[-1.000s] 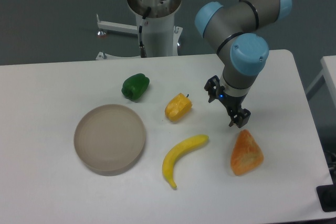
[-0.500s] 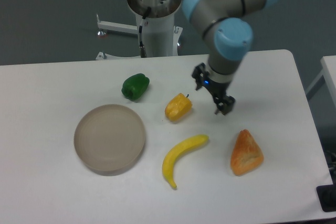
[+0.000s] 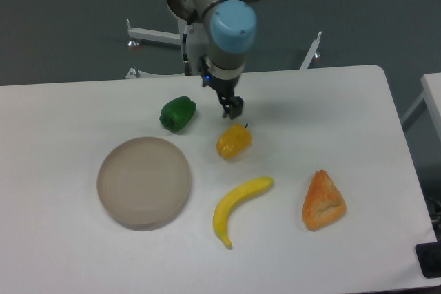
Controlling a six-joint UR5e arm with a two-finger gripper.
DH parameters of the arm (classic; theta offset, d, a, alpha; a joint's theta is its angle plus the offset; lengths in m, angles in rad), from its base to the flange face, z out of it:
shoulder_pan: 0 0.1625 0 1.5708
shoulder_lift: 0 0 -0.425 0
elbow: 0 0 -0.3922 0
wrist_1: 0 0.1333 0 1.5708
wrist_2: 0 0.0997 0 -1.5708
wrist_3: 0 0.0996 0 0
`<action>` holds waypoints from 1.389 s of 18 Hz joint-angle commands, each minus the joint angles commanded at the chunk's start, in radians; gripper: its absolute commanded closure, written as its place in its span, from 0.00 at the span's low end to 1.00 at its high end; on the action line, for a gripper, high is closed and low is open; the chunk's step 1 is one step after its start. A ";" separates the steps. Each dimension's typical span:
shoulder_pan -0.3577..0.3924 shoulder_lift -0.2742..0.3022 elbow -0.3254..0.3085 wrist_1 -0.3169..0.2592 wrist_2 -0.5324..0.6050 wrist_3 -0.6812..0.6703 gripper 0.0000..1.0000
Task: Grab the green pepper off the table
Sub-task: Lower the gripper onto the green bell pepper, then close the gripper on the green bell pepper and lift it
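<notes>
My gripper (image 3: pixel 231 105) hanging just past yellow pepper (image 3: pixel 233 141), right of green pepper (image 3: pixel 178 113); can't tell jaw spread tbh.

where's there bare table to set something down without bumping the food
Free: the table's left stretch beside the green pepper and above the plate; the right side past the orange wedge; the front left corner below the plate. Crowded: the middle, where the tool, yellow pepper and banana cluster.

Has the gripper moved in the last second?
Yes. The gripper swung left, from beside the orange wedge to just above the yellow pepper.
</notes>
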 joint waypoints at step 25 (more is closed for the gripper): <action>-0.092 -0.083 -0.129 0.256 -0.063 -0.203 0.00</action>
